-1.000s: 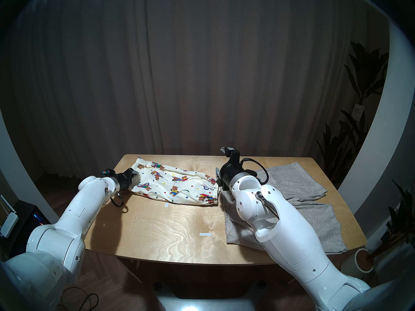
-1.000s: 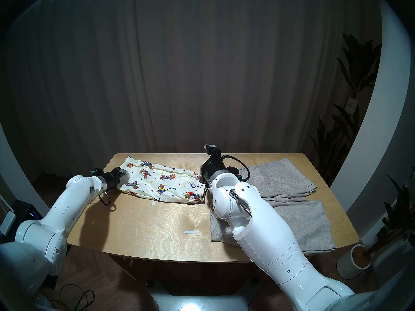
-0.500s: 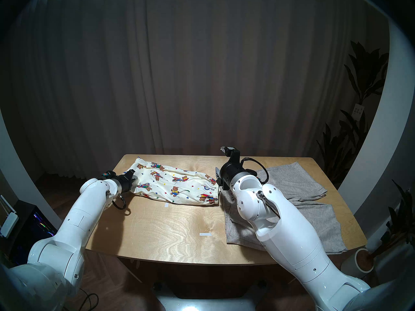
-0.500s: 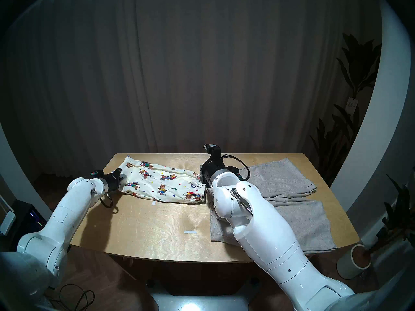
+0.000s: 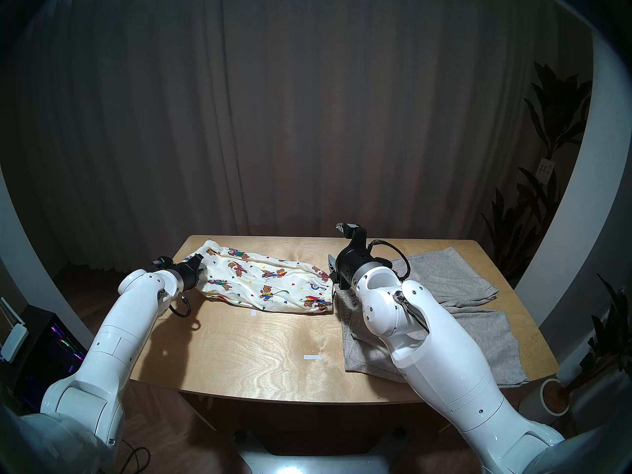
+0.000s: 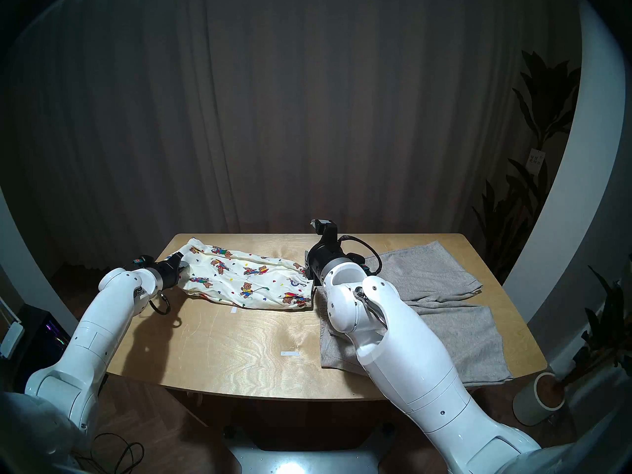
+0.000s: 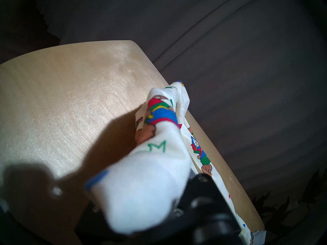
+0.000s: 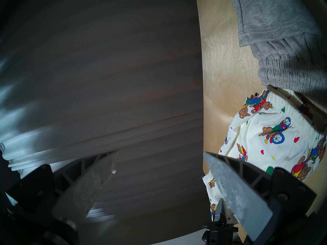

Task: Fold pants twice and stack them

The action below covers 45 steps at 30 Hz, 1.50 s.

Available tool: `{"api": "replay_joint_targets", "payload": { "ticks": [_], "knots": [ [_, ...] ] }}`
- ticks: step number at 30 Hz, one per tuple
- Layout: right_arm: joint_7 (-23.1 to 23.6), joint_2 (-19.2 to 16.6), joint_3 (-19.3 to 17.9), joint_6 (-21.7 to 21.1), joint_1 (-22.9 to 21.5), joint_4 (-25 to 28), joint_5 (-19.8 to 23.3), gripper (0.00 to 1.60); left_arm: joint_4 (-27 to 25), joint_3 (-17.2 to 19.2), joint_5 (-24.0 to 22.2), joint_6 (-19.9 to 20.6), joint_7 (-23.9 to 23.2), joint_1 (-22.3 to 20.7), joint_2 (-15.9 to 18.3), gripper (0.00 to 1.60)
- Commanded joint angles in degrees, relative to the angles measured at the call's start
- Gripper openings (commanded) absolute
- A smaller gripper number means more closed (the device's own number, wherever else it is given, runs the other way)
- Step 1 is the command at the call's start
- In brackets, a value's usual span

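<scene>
A pale plywood table (image 5: 260,353) with swirling grain and rounded corners stands before dark pleated curtains (image 5: 307,121); two pairs of shorts lie on it. The bear-print shorts (image 5: 270,285) — thin cream cotton, crumpled, dotted with small teddy bears and hearts — stretch across the far left half, the gathered elastic waistband at their right end. The grey shorts (image 5: 455,292) — soft heathered knit — lie flat on the right side, one leg reaching the near edge. The left gripper (image 5: 200,265), black at the end of a glossy white arm, is clamped on the left end of the bear-print shorts, that corner raised a little off the wood. The right gripper (image 8: 159,168) hovers above the spot where the two waistbands nearly meet, fingers spread wide and holding nothing.

The left wrist view shows what the head views cannot: a cream fold bunched between the closed fingers, blurred up close, with the rest of the cloth trailing along the table's edge. The right wrist view shows the ribbed grey waistband lying just beside the printed one; its two wedge-shaped finger pads (image 8: 235,188) look grey and gritty. Two short white tape strips (image 5: 313,357) mark the bare wood.
</scene>
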State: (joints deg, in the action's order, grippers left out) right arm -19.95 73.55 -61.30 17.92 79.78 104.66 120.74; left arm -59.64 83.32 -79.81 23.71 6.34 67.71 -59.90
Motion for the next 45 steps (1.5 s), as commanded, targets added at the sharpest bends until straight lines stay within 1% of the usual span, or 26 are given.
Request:
{"api": "replay_joint_targets", "payload": {
  "ticks": [1, 2, 3, 6, 12, 14, 15, 20, 26, 32, 33, 34, 38, 45],
  "knots": [
    [0.8, -0.7, -0.6, 0.0, 0.9, 2.3, -0.1, 1.6, -7.2, 1.0, -0.3, -0.7, 1.6, 1.9, 0.6, 0.0],
    [0.8, -0.7, -0.7, -0.1, 1.0, 2.4, 0.0, 1.6, -6.5, 0.6, -0.1, -0.6, 1.1, 1.3, 0.5, 0.0],
    [0.8, -0.8, -0.7, -0.1, 1.1, 2.5, 0.0, 1.6, -8.0, 0.7, -0.2, -0.6, 1.4, 2.0, 0.6, 0.0],
    [0.8, -0.9, -0.8, -0.1, 1.3, 2.7, 0.0, 1.6, -10.2, 0.2, 0.3, -0.9, 2.3, 2.5, 0.6, 0.0],
    [1.0, -1.2, -1.0, -0.3, 1.8, 3.3, 0.2, 1.6, -12.0, -2.1, 2.6, -0.5, 3.3, 1.2, 1.1, 0.0],
    [1.0, -1.3, -1.2, -0.2, 2.1, 3.6, 0.3, 1.6, -12.3, -2.6, 2.8, -0.4, 3.5, 0.6, 1.0, 0.0],
    [1.1, -1.4, -1.2, -0.2, 2.2, 3.7, 0.3, 1.6, -12.2, -3.3, 3.6, -0.3, 3.8, 0.2, 1.3, 0.0],
    [1.2, -1.6, -1.6, -0.3, 2.5, 4.0, 0.4, 1.6, -11.0, -4.6, 4.0, -0.2, 3.5, -1.6, 0.6, 0.0],
    [1.3, -1.6, -1.8, -0.2, 2.6, 4.0, 0.6, 1.6, -9.4, -6.6, 4.9, 0.3, 3.1, -5.0, -0.3, 0.0],
    [1.4, -1.5, -2.2, -0.1, 2.6, 3.8, 0.8, 1.6, -8.5, -8.2, 5.9, 1.6, 2.2, -7.7, -1.4, 0.0],
    [1.4, -1.5, -2.3, -0.1, 2.6, 3.8, 0.8, 1.6, -7.7, -8.9, 5.9, 2.2, 1.9, -8.7, -1.5, 0.0],
    [1.4, -1.5, -2.3, -0.1, 2.6, 3.7, 0.9, 1.6, -8.2, -8.5, 6.1, 2.3, 1.9, -8.3, -1.8, 0.0],
    [1.5, -1.4, -2.6, 0.1, 2.7, 3.7, 0.9, 1.6, -6.2, -9.7, 5.9, 3.6, -0.1, -10.5, -2.2, 0.0],
    [1.7, -1.4, -2.9, 0.2, 2.8, 3.6, 0.9, 1.6, -5.9, -11.7, 6.7, 6.3, -6.5, -11.3, -0.9, 0.0]
  ]
}}
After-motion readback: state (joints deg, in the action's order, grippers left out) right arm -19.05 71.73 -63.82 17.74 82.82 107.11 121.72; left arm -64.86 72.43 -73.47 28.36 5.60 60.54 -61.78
